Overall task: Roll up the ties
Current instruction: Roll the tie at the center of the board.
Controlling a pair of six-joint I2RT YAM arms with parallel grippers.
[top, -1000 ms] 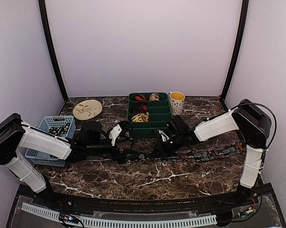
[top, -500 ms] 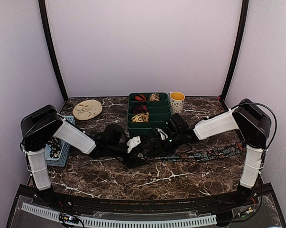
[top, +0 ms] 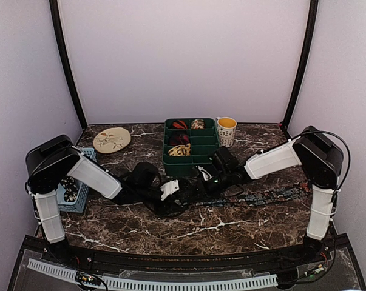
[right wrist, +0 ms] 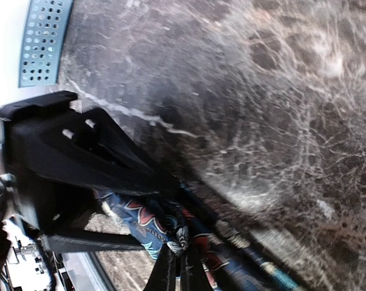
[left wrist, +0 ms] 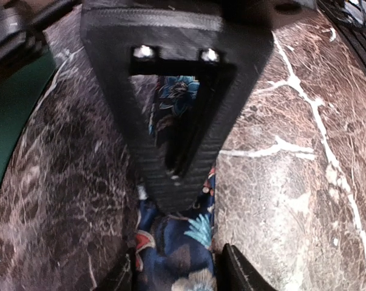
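Marble table with one unrolled tie lying flat, trailing back from the two grippers under the right arm. The right gripper has its jaws together on the tie's end, probably to anchor the roll's core. The left gripper faces it and straddles the same end, fingers either side; whether they press it cannot be told. The fabric is dark navy with red and teal florals, bunched at the pinch.

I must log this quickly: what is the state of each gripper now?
Left gripper: jaws straddle the dark blue floral fabric necktie; grip cannot be told.
Right gripper: closed on the same necktie.
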